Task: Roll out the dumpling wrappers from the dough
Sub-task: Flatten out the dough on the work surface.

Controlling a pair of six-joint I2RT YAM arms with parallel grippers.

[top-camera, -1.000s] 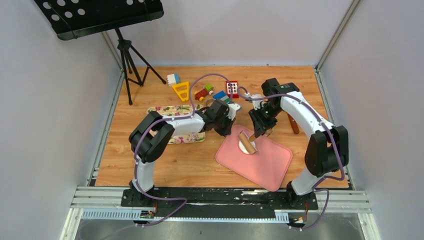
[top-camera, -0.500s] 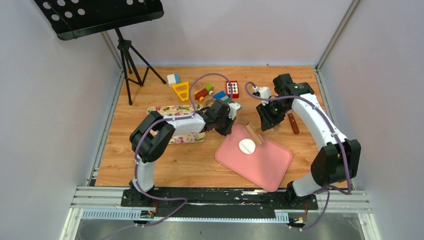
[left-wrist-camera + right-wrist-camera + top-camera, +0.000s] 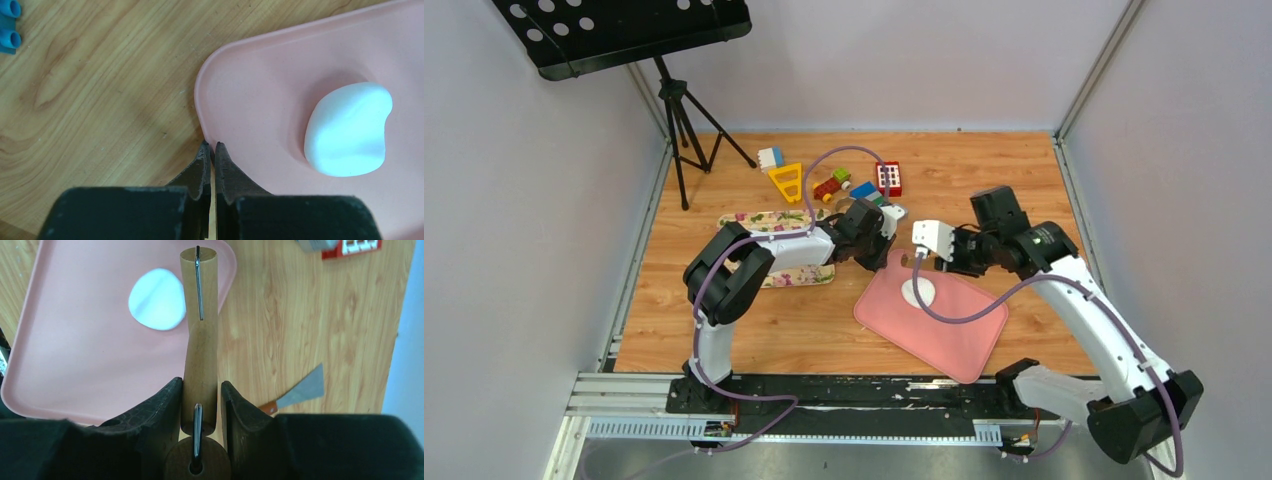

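Observation:
A flattened white lump of dough [image 3: 918, 292] lies on the pink mat [image 3: 954, 330], toward its far end. In the left wrist view the dough [image 3: 348, 130] sits right of my left gripper [image 3: 210, 145], which is shut on the mat's raised rim [image 3: 200, 107] at its corner. My right gripper [image 3: 201, 385] is shut on a wooden rolling pin [image 3: 200, 315]. It holds the pin in the air above the mat's far edge, just beside the dough [image 3: 157, 299] and not touching it. No dumpling wrappers are in view.
A scraper with a wooden handle [image 3: 300, 392] lies on the wood right of the mat. Toy bricks [image 3: 864, 180] and a floral board [image 3: 774, 222] sit behind the left arm. A tripod [image 3: 679, 130] stands at the back left.
The right arm lifted the rolling pin higher, turned it almost in place, and now holds it raised over the mat's far edge. The left gripper stayed put.

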